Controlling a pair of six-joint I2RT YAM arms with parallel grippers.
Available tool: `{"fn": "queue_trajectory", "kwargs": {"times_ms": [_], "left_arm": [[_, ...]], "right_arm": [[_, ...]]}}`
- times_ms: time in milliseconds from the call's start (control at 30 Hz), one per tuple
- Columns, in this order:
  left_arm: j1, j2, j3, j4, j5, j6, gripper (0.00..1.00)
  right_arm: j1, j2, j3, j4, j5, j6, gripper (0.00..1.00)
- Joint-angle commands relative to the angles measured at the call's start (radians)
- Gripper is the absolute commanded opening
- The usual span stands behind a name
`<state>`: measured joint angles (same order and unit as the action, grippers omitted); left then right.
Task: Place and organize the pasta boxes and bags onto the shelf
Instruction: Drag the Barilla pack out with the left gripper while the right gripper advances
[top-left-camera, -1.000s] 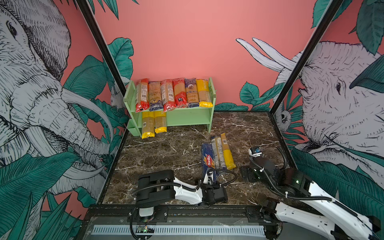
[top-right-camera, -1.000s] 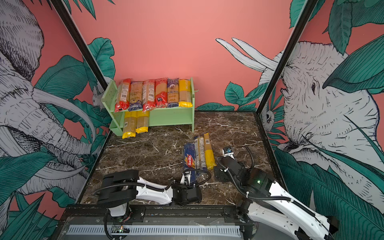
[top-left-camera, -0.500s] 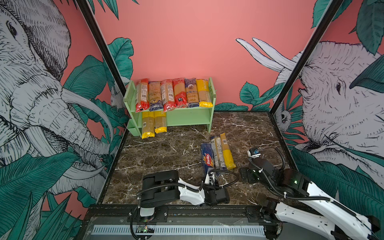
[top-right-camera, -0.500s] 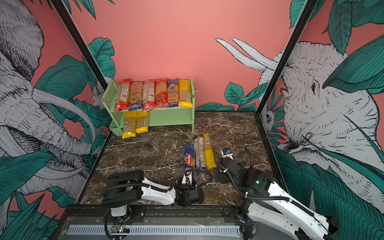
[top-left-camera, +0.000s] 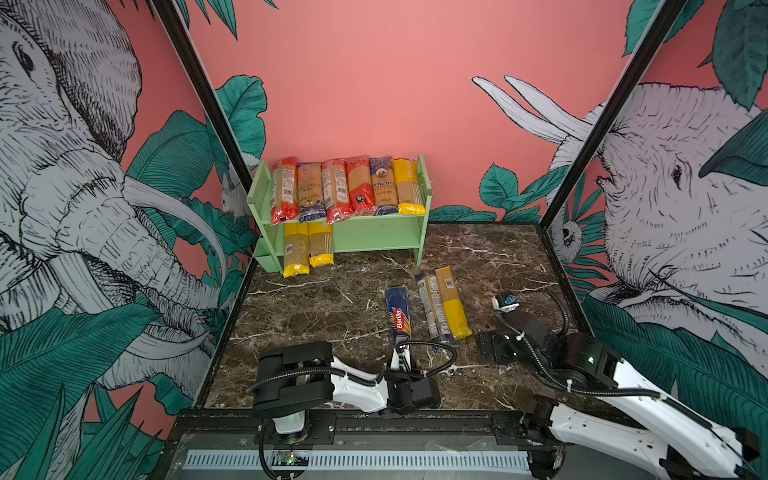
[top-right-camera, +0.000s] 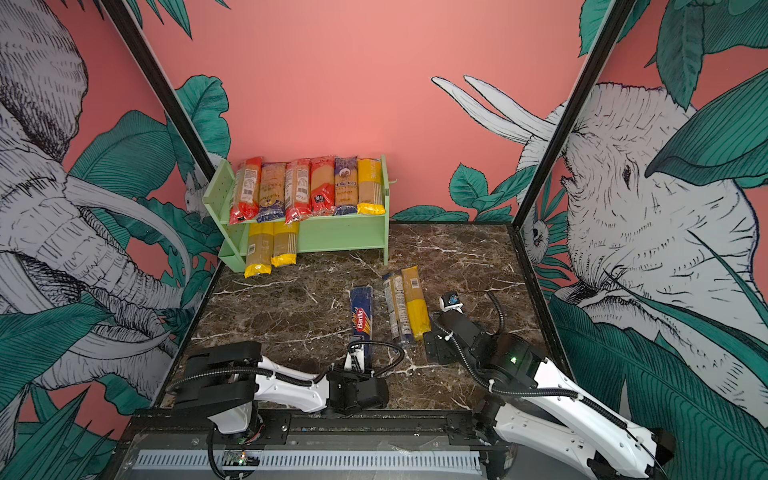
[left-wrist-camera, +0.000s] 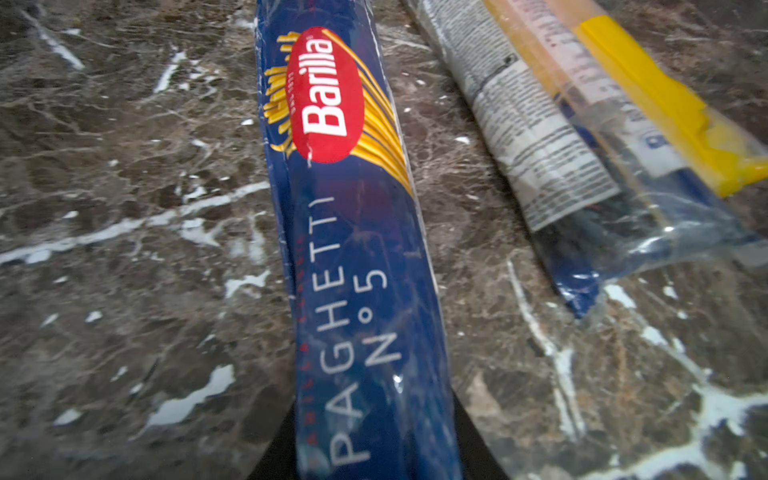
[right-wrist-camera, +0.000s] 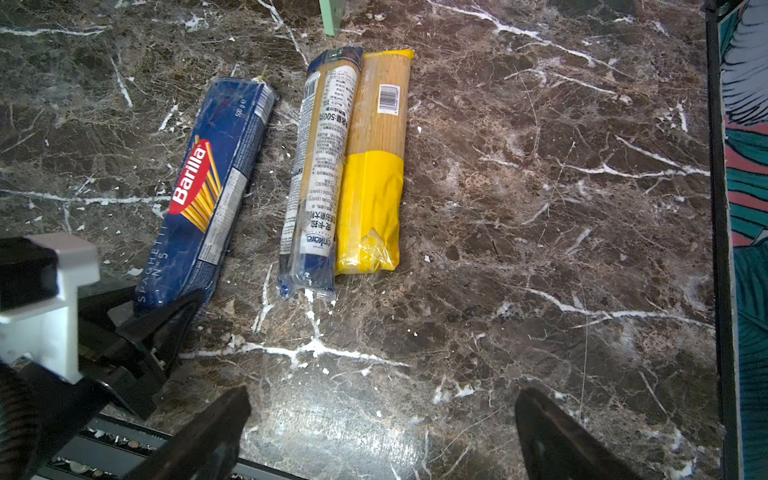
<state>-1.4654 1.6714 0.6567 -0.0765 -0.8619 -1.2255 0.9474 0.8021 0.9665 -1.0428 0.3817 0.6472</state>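
The dark-blue Barilla pack (top-left-camera: 398, 316) (left-wrist-camera: 345, 232) lies lengthwise on the marble table. My left gripper (top-left-camera: 401, 360) (left-wrist-camera: 374, 453) is shut on its near end, a dark finger (right-wrist-camera: 166, 316) on each side. Right of it lie a clear pack with blue ends (top-left-camera: 432, 309) (right-wrist-camera: 320, 178) and a yellow-ended pack (top-left-camera: 453, 303) (right-wrist-camera: 374, 174), touching side by side. My right gripper (top-left-camera: 494, 351) (right-wrist-camera: 382, 403) hangs open over bare marble just right of these, holding nothing. The mint-green shelf (top-left-camera: 374, 237) at the back carries several packs (top-left-camera: 349, 189) on top and two yellow-ended packs (top-left-camera: 307, 247) below.
Patterned walls with black frame posts (top-left-camera: 552, 249) close in the table on both sides and the back. A black rail (top-left-camera: 374, 419) runs along the near edge. The lower shelf tier has open room to the right of its two packs.
My left gripper has closed from open onto the near end of the Barilla pack and moved left with it. The right arm has shifted only slightly and stays open.
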Motion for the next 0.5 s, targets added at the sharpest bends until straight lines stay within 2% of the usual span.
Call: {"fn": "queue_trajectory", "kwargs": {"times_ms": [0,200,333,467], "left_arm": [[0.015,-0.055,-0.078,-0.096,-0.024,-0.060,0.00],[0.017,-0.175,-0.165,-0.052,-0.068,0.002,0.00],[0.016,-0.297,-0.232,0.022,-0.111,0.115,0.00],[0.022,-0.451,-0.270,-0.012,-0.153,0.207,0.00]], "right_arm": [[0.005,0.018,0.024,0.022,0.000,-0.009,0.99],[0.004,0.052,0.037,0.051,-0.010,-0.021,0.99],[0.004,0.079,0.047,0.071,-0.012,-0.031,0.99],[0.004,0.102,0.050,0.090,-0.019,-0.037,0.99]]}}
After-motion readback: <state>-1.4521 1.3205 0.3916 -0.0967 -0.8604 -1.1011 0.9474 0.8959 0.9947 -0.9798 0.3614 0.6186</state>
